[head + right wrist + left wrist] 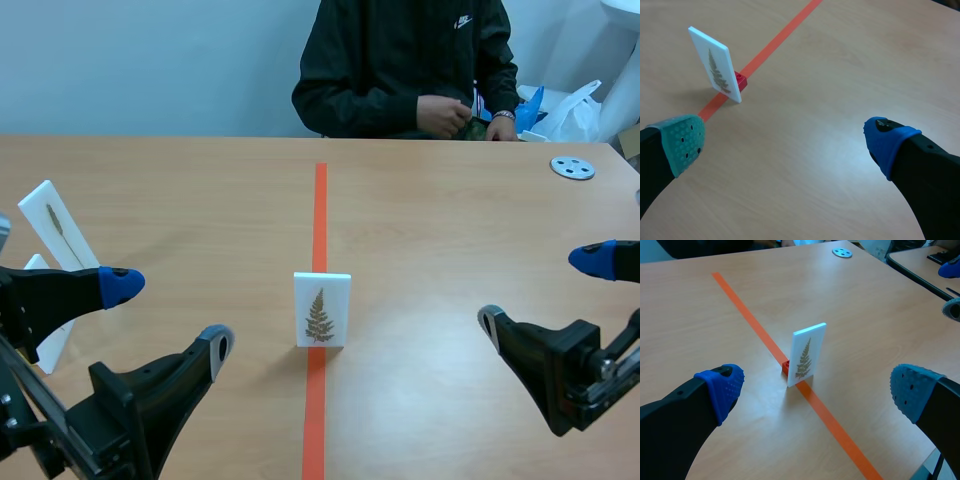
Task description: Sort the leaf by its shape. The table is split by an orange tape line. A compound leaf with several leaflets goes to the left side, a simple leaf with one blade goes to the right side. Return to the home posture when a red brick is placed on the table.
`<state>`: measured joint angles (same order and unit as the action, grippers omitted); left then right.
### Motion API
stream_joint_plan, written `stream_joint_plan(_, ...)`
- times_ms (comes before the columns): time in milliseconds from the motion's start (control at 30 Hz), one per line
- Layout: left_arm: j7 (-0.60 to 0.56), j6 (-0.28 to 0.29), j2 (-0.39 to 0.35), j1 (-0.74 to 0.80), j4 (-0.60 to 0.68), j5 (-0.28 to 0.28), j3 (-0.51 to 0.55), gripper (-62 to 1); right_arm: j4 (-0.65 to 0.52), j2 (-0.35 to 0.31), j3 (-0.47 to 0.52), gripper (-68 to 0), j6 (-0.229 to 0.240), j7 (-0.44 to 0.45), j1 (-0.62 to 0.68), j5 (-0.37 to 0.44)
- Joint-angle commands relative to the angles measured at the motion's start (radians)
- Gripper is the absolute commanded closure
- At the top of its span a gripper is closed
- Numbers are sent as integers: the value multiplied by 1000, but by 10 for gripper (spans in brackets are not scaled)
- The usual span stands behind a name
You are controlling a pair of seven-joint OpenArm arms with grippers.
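A thin white fern-leaf card (322,310) stands upright on the orange tape line (320,200) in the middle of the wooden worktop (450,220). Its printed face is toward the robot. A small red brick (785,367) touches the foot of the card at the back and seems to serve as its stand. Whether the two are joined cannot be told.

The card looks light, stiff and smooth-faced, so it would probably tip at a nudge and could slip under a loose hold. The safest grip is likely across its two flat faces or side edges, in the upper half, clear of the brick.

The left gripper (168,318) sits low at the near edge, left of the tape, jaws spread wide and holding nothing. The right gripper (545,292) mirrors it on the right, jaws also wide and empty. The card stands ahead of both, well apart from either. Another white card with a narrow leaf (57,225) leans at the far left.
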<state>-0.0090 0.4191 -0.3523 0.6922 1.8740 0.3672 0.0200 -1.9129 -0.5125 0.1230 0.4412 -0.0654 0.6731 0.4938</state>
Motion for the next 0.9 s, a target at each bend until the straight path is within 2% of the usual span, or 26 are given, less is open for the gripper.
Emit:
stream_joint_plan(0,-17,-2,0,0,23,6,1,-623,-4,-8,11,-679,-2,11,-18,7)
stream_joint_plan(167,-24,-2,0,0,23,6,1,-623,-3,-8,0,-679,2,-1,-49,7)
stream_joint_plan(333,-27,-2,0,0,23,6,1,-623,37,-8,-72,-679,13,-3,-113,6)
stream_joint_plan(433,-28,-2,0,0,23,6,1,-623,91,-8,-134,-679,31,-3,-171,3)
stream_joint_plan(667,-28,-2,0,0,23,6,1,-623,238,-5,-281,-679,32,18,-322,-2)
stream_joint_plan(733,-28,-2,0,0,23,6,1,-623,279,14,-315,-679,36,27,-365,-40)
stream_joint_plan(867,-28,-2,0,0,23,6,1,-623,369,66,-377,-679,74,50,-447,-84)
